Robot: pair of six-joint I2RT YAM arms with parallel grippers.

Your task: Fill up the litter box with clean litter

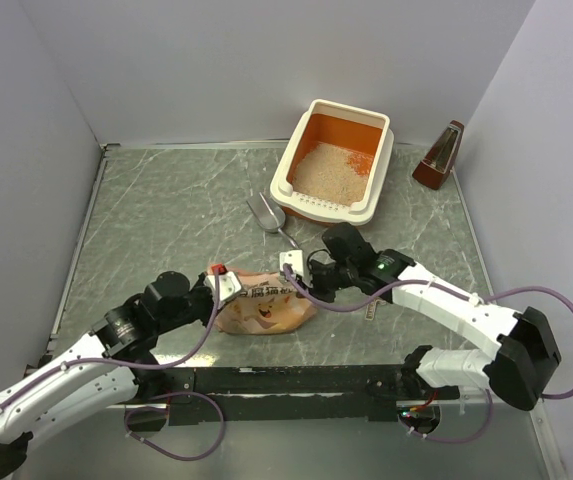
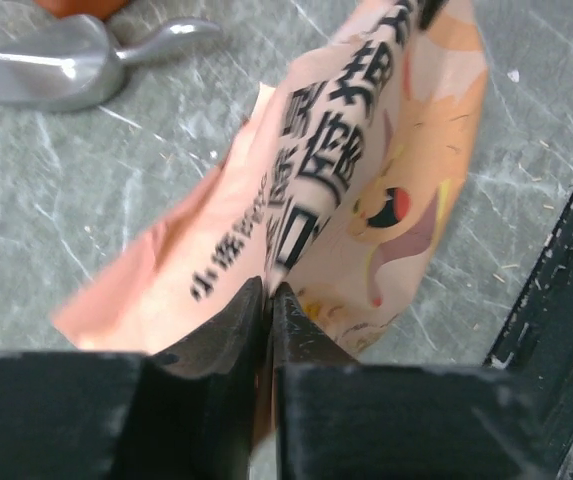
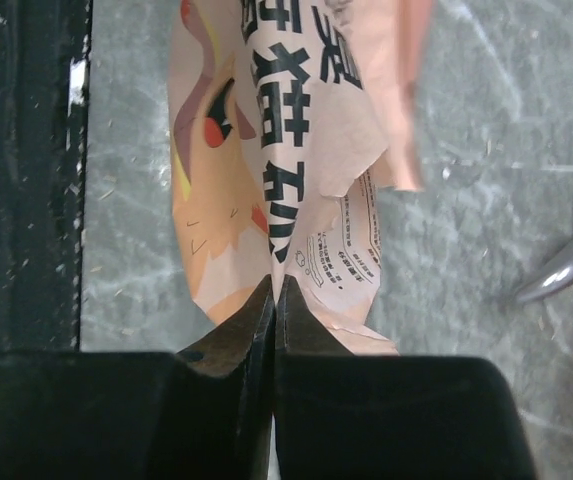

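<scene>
Two pinches on the bag [image 1: 266, 312]: left gripper [image 2: 269, 292] clamped at its ten o'clock corner, right gripper [image 3: 271, 285] likewise at one. Next, likely: shift the grips on it.

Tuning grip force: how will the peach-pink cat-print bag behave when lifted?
Probably floppy: the bag creases and folds between the left gripper and right gripper pinching it. Likely light, since it looks slack and flattened; may sag midway.

Table [image 1: 166, 220]: grey-green stone-patterned top, pale veins, fine specks scattered on it.
Walls: plain pale lavender-grey panels; back wall [image 1: 266, 60], left wall [image 1: 16, 150], right wall [image 1: 546, 130], each meeting the table's edge.
Black rail [image 1: 286, 380]: along the near edge.
Light: even, soft, with faint shadows.
</scene>
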